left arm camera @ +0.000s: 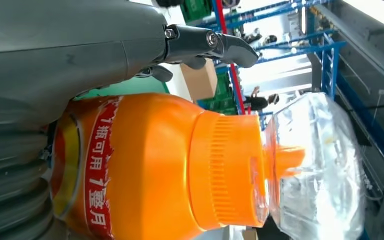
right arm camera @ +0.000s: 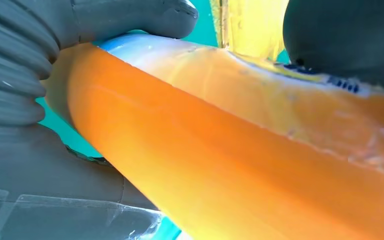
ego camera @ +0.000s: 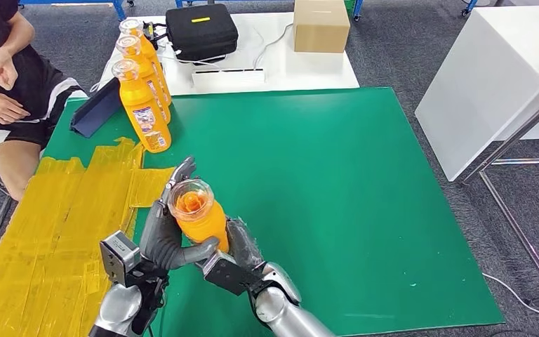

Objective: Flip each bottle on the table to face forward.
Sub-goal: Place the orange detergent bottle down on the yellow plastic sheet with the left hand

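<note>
**Both hands on one orange bottle above the green mat**

In the head view, we see an orange bottle (ego camera: 198,214) held upright near the 7 o'clock part of the green mat (ego camera: 309,189), its clear cap pointing up at the camera with an orange spout showing inside. The left hand (ego camera: 163,232) rests open against the bottle's 9 o'clock side, and the right hand (ego camera: 242,256) presses against the lower body from 4 o'clock. Three more orange bottles (ego camera: 142,98) stand in a row at the mat's 11 o'clock corner, upright and capped, touching or nearly so. Yellow tape (ego camera: 63,225) covers the mat's 9 o'clock edge. Beyond the mat, a white table (ego camera: 281,67) carries a black case (ego camera: 201,30) and a closed cardboard box (ego camera: 321,24). A person (ego camera: 7,84) sits at 10 o'clock.

In the left wrist view, we see the left hand (left arm camera: 80,55) open against the bottle (left arm camera: 145,165), whose red label band bears white characters; the clear cap (left arm camera: 315,165) covers an orange ribbed collar.

In the right wrist view, the right hand (right arm camera: 45,100) grips the orange body (right arm camera: 220,165), thumb curled over it.
</note>
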Controlling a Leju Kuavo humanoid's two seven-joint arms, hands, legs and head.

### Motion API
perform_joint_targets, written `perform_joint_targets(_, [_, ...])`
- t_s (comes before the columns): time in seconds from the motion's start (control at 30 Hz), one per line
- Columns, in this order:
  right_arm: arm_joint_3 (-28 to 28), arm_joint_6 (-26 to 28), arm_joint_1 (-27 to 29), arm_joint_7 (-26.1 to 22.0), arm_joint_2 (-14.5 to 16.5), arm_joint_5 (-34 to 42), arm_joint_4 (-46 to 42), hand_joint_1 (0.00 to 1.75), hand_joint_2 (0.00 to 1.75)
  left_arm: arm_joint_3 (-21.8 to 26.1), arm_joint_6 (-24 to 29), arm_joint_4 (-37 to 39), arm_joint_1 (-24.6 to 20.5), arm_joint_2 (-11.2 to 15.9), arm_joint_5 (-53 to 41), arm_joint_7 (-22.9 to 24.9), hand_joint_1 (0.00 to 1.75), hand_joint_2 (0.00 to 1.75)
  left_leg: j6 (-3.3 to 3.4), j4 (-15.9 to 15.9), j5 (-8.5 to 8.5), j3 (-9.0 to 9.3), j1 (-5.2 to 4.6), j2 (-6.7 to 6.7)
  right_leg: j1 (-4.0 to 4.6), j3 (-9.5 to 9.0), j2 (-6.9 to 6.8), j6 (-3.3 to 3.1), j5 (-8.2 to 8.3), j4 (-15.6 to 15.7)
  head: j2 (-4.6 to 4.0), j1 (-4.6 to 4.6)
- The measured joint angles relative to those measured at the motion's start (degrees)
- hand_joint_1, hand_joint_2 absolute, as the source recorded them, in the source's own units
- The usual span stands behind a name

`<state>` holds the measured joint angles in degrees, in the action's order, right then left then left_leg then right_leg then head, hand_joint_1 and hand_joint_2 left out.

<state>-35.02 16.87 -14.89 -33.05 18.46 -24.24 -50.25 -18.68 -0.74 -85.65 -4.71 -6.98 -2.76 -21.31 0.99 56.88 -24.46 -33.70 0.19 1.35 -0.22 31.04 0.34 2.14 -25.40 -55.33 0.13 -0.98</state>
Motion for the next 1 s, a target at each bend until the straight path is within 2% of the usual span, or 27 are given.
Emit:
perform_joint_targets(0.17, [-1.2, 1.8, 1.1, 0.7, -0.5, -2.8, -1.5, 1.75, 1.75, 1.3, -1.6, 0.5, 0.5, 0.0, 1.1, 0.0, 0.00, 1.75, 0.00, 0.0, 0.00, 0.00, 0.00, 0.00, 0.00, 0.01, 0.00, 0.00, 0.00, 0.0, 0.00, 0.00])
perform_joint_targets(0.7, [-2.5, 2.8, 1.3, 1.2, -0.7, -3.2, -1.8, 1.75, 1.75, 3.0, -4.4, 1.4, 0.7, 0.0, 3.2, -0.1, 0.02, 1.75, 0.00, 0.0, 0.00, -0.01, 0.00, 0.00, 0.00, 0.01, 0.00, 0.00, 0.00, 0.0, 0.00, 0.00])
perform_joint_targets(0.73, [-2.5, 2.9, 1.3, 1.2, -0.7, -3.2, -1.8, 1.75, 1.75, 3.0, -4.8, 1.5, 0.7, 0.0, 3.4, -0.1, 0.16, 1.75, 0.00, 0.0, 0.00, -0.01, 0.00, 0.00, 0.00, 0.01, 0.00, 0.00, 0.00, 0.0, 0.00, 0.00])
perform_joint_targets(0.83, [-2.6, 3.0, 1.3, 1.2, -0.7, -3.2, -1.8, 1.75, 1.75, 3.2, -6.5, 1.9, 0.7, 0.0, 4.6, -0.2, 1.44, 1.75, 0.00, 0.0, 0.00, -0.01, 0.00, 0.00, 0.00, 0.01, 0.00, 0.00, 0.00, 0.0, 0.00, 0.00])
perform_joint_targets(0.87, [-2.6, 3.1, 1.3, 1.2, -0.7, -3.2, -1.8, 1.75, 1.75, 3.3, -7.0, 2.0, 0.7, 0.0, 5.0, -0.3, 1.73, 1.75, 0.00, 0.0, 0.00, 0.00, 0.00, 0.00, 0.00, 0.00, 0.00, 0.00, 0.00, 0.0, 0.00, 0.00])
perform_joint_targets(1.0, [-2.8, 3.4, 1.3, 1.0, -0.8, -3.0, -1.8, 1.75, 1.75, 3.9, -8.8, 2.4, 0.7, 0.1, 6.8, -0.6, 1.75, 1.75, 0.00, 0.0, 0.00, 0.00, 0.00, 0.00, 0.00, 0.00, 0.00, 0.00, 0.00, 0.0, 0.00, 0.00])
